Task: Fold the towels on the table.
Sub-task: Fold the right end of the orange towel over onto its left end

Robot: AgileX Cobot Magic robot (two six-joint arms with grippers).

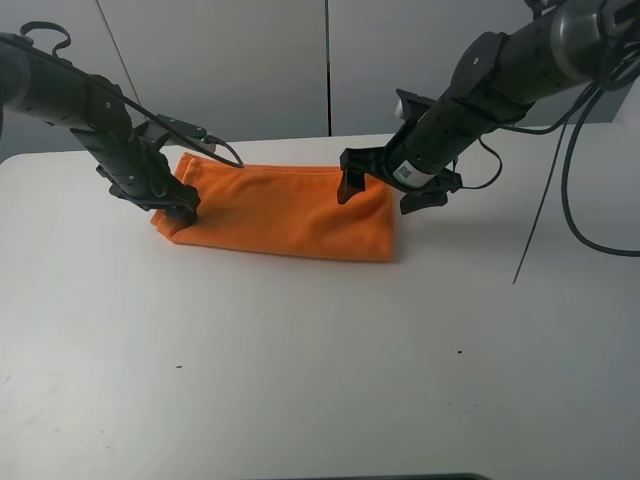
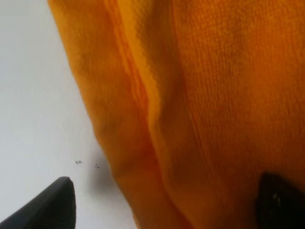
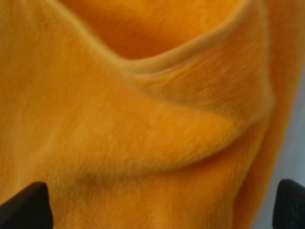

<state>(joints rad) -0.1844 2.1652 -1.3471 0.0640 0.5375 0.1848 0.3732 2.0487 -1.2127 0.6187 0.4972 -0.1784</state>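
- Left fingers (image 2: 52, 205) stand apart, one tip over bare tabletop (image 1: 320, 360), the other over the orange towel (image 1: 290, 215); they hold nothing.
- Right fingers (image 3: 24, 205) are spread wide too, straddling rumpled cloth at the opposite end.
- Towel lies as a long band across the tabletop's far middle.
- I judge I am between folds: next, pinch one end's hem and carry it over the other.
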